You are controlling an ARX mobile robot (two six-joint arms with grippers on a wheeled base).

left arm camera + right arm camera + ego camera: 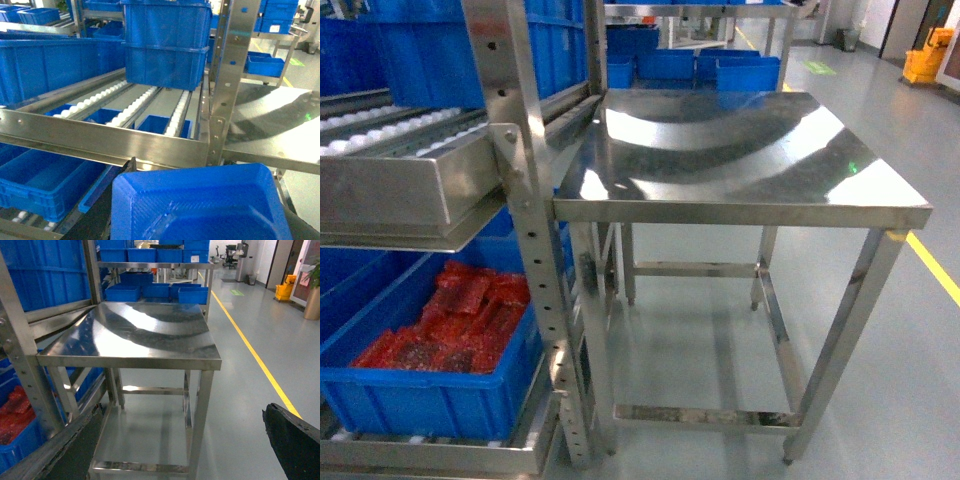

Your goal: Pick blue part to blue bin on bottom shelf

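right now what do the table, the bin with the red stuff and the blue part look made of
Table: looks like stainless steel, polished, with mirror-like reflections on top.
Bin holding red pieces: likely moulded plastic, matte blue with a thick rim.
Blue part in the left wrist view: probably plastic, smooth with a soft sheen.

Head camera looks down on the steel table and rack; both wrist cameras share them, closer

Steel table, grey floor, yellow line.
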